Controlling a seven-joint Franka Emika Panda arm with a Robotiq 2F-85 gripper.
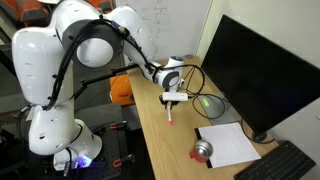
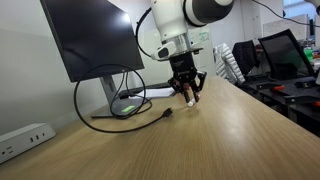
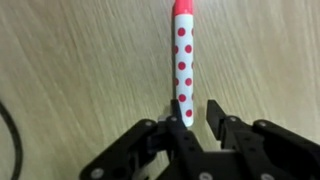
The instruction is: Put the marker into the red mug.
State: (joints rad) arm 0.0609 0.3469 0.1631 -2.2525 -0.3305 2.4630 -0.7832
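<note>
The marker (image 3: 183,55) is white with red dots and a red far end. It lies on the wooden table, and it also shows in both exterior views (image 1: 172,114) (image 2: 193,99). My gripper (image 3: 190,115) is lowered over the marker's near end, with a finger on each side. The marker lies against one finger, and a gap shows to the other finger. The jaws are open and close to the tabletop in both exterior views (image 1: 172,100) (image 2: 189,92). The red mug (image 1: 203,152), silvery inside, stands near the table's front by a sheet of paper, well away from the gripper.
A large black monitor (image 1: 262,70) (image 2: 88,40) stands on the table with looped black cables (image 2: 120,105) at its foot. A white paper (image 1: 232,142) and a keyboard (image 1: 285,165) lie near the mug. An orange object (image 1: 121,88) sits behind the arm.
</note>
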